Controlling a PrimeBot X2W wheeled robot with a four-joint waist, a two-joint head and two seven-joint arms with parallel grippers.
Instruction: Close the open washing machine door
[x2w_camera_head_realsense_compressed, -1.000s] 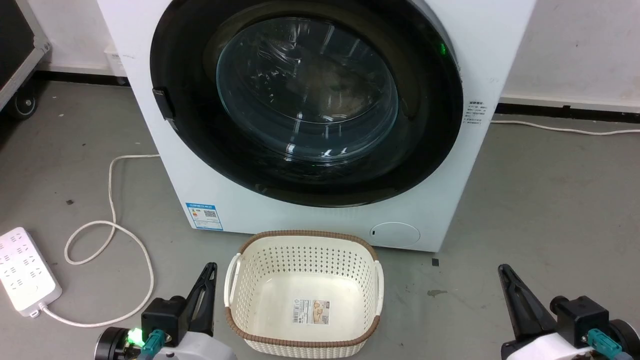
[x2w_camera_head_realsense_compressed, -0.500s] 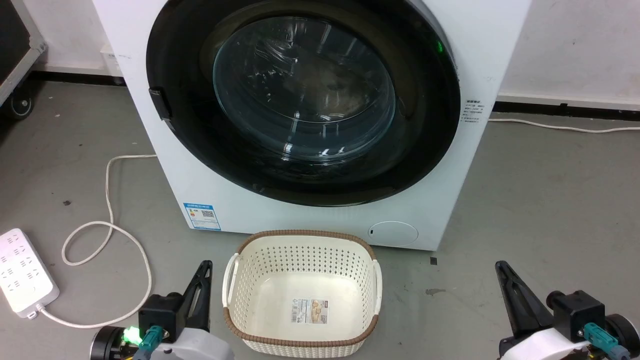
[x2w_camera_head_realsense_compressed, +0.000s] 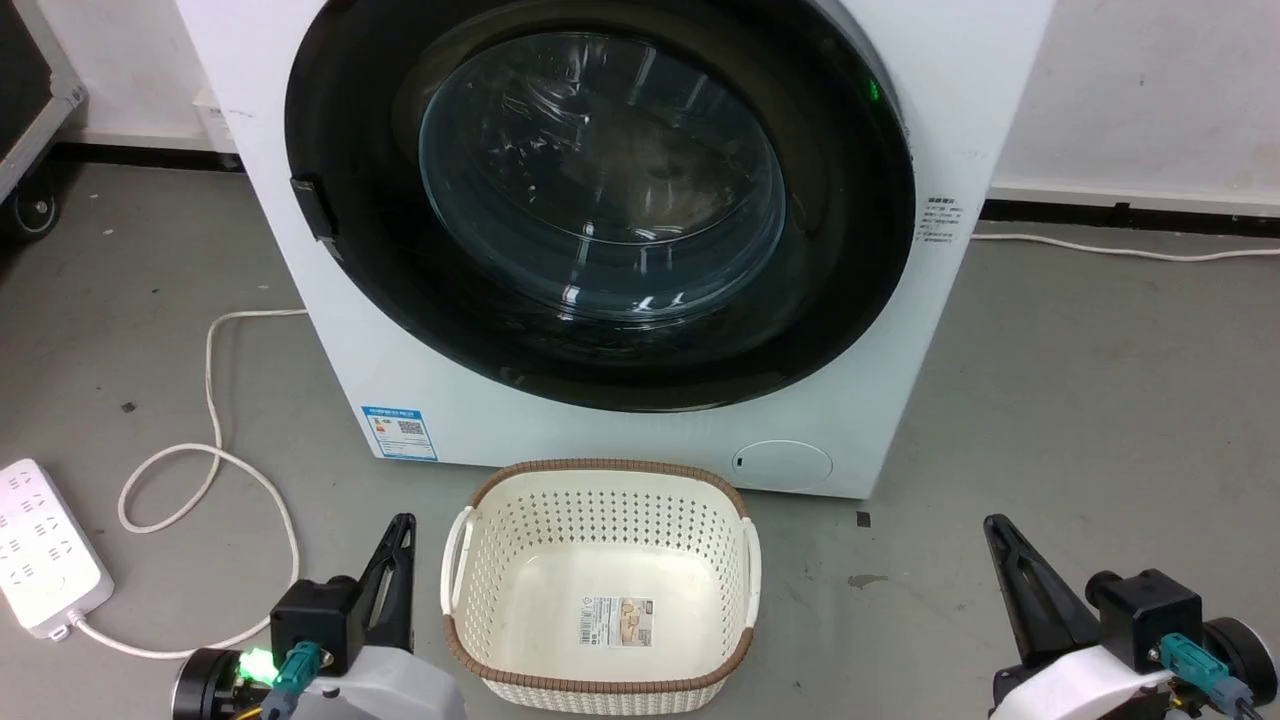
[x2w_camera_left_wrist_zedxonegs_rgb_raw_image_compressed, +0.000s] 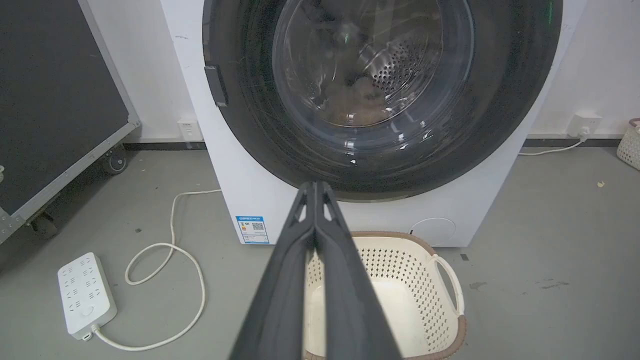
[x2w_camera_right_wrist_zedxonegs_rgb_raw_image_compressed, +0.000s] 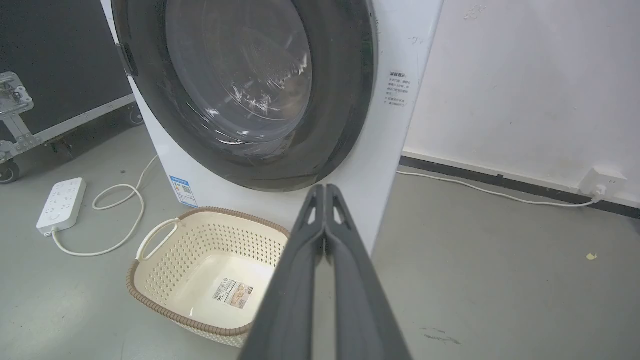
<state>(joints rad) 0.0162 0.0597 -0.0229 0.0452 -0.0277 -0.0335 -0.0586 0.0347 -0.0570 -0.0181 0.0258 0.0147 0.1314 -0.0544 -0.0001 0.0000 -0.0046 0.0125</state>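
Observation:
The washing machine is a white box standing on the grey floor ahead of me. Its round glossy black door lies flat against the front, with a small black tab at its left rim. Through the glass bowl I see the steel drum. My left gripper rests low at the bottom left, shut and holding nothing, well short of the machine. At the bottom right, my right gripper is shut and holding nothing too. The door also shows in the right wrist view.
A cream perforated basket with a brown rim sits on the floor between my grippers, in front of the machine. A white power strip and its looped cable lie at the left. A black wheeled case stands further left.
The whole head view has shifted slightly to the left, so the camera moved. The door, the basket and both shut grippers look unchanged.

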